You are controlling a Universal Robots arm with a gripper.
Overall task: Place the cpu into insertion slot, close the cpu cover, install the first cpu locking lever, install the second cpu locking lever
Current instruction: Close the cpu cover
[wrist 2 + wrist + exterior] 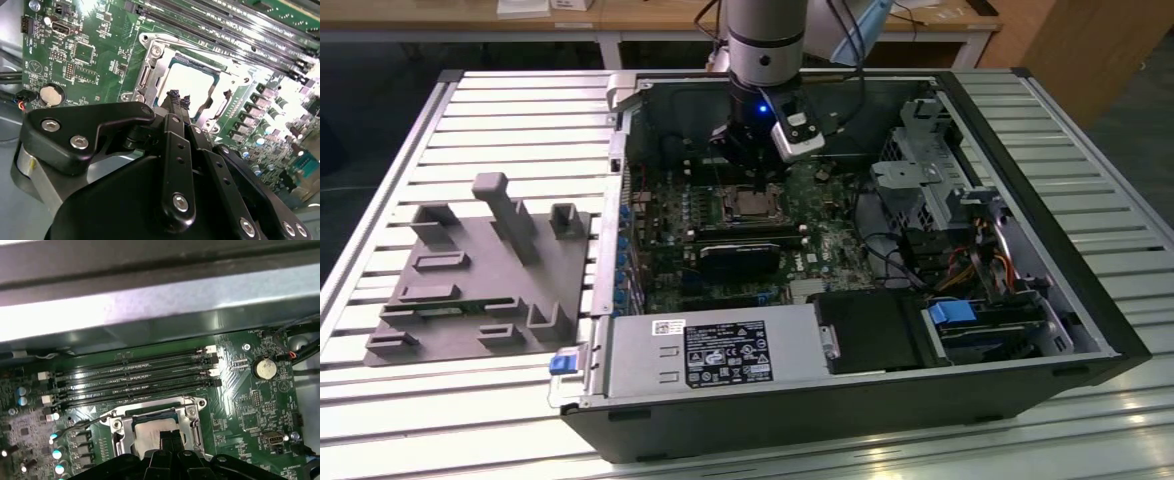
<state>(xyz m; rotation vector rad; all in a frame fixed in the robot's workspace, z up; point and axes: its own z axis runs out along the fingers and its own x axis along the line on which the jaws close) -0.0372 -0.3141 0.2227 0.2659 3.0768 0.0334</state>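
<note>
Cpu (196, 86): one, seated under one closed cpu cover (151, 71); end effector (178, 98) pinched narrow, empty.

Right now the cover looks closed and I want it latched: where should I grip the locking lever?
Likely at the free end of the locking lever, past the cpu cover corner, coming from above, gripping across it: a thin wire, tucked against the frame elsewhere; that end stands clear.

Exterior view high, wide — wrist views close, sharing insertion slot (152, 62) (116, 426).

Slatted table (520, 110) w/ PC case (854, 415), grey fixture (467, 275)
</note>
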